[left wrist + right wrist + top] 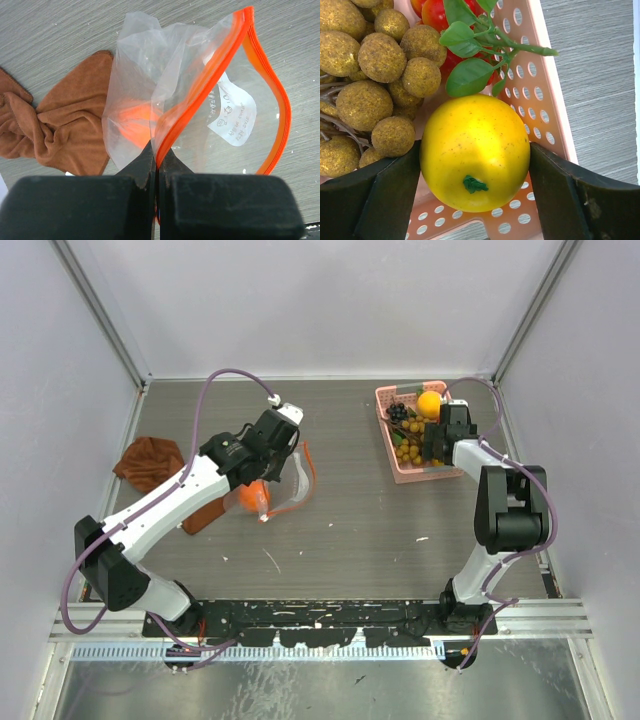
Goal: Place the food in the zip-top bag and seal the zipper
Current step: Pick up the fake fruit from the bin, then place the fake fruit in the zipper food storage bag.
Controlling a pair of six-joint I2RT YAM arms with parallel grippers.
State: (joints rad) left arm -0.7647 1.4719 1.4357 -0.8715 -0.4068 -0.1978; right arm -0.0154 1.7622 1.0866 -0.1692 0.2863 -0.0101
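My left gripper (158, 157) is shut on one side of the zipper (215, 75), the orange-red strip along the clear bag's (200, 100) mouth. The mouth gapes open. An orange fruit (135, 120) lies inside the bag. In the top view this gripper (268, 472) holds the bag (292, 480) left of centre. My right gripper (475, 165) is down in the pink basket (540, 100), its fingers against both sides of the yellow fruit (475, 145). Tan-brown berries (375, 60) lie beside it. From above, the yellow fruit (428, 401), dark grapes (397, 412) and berries (408, 448) sit in the basket (385, 435).
A brown cloth (150, 465) lies crumpled at the left, beside the bag; it also shows in the left wrist view (65, 130). Red fruits (437, 15) with green leaves lie in the basket. White walls enclose the table on three sides.
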